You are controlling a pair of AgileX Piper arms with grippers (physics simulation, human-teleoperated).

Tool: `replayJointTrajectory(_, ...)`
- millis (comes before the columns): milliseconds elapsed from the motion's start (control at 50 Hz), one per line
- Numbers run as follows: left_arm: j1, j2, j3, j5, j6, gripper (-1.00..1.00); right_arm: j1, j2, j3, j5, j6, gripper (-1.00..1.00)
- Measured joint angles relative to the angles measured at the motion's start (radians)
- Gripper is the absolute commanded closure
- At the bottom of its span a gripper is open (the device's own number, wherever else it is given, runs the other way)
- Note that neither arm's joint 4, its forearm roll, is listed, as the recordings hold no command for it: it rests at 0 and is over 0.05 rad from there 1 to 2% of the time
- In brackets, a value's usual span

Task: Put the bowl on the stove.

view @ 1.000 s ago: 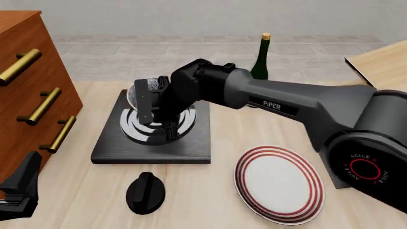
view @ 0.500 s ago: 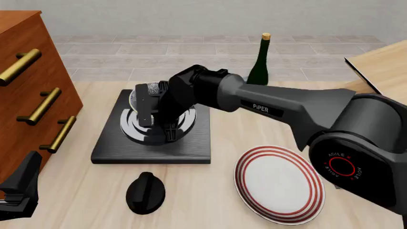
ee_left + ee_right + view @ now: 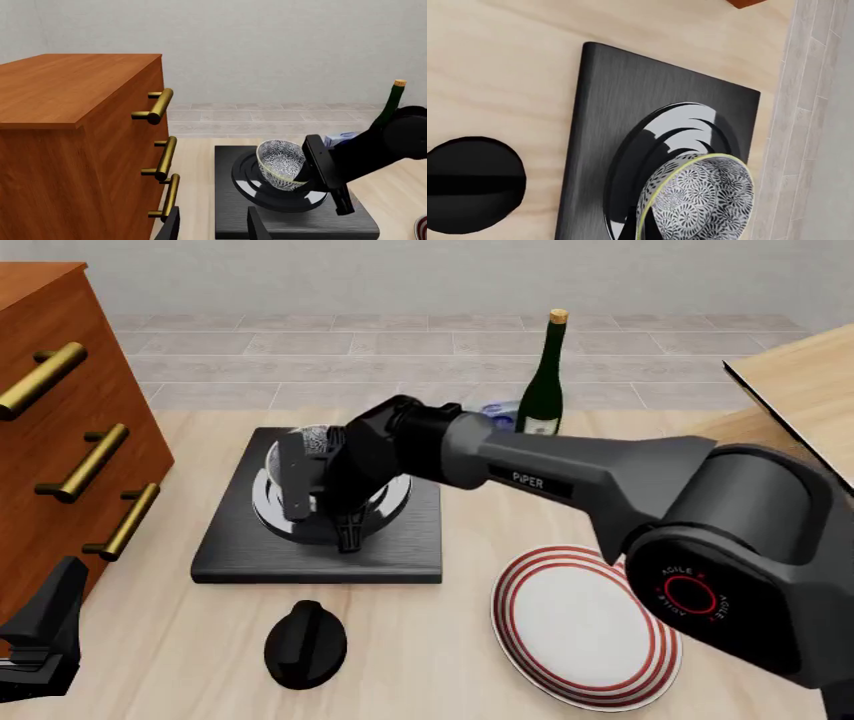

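We see the right gripper clamped on the rim of the speckled bowl, which is tilted on its side over the round burner of the black stove. The burner rings lie directly under our fingers. The left gripper hangs beside the wooden drawer chest, its fingers apart and holding nothing.

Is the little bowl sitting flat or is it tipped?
Tipped. The bowl leans sideways over the stove's burner, its opening facing sideways, held by the right gripper.
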Motion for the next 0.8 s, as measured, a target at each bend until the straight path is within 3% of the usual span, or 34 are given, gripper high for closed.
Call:
replayJointTrajectory(560, 0.0, 0.0, 0.0, 0.0, 0.0, -1.0, 0.009, 0.011, -0.01, -0.006, 0.028, 1.0)
replayJointTrajectory(580, 0.0, 0.0, 0.0, 0.0, 0.0, -1.0, 0.009, 0.012, -0.01, -0.007, 0.028, -1.0)
replayJointTrajectory(800, 0.0, 0.0, 0.0, 0.0, 0.0, -1.0, 0.01, 0.023, -0.007, -0.019, 0.026, -1.0)
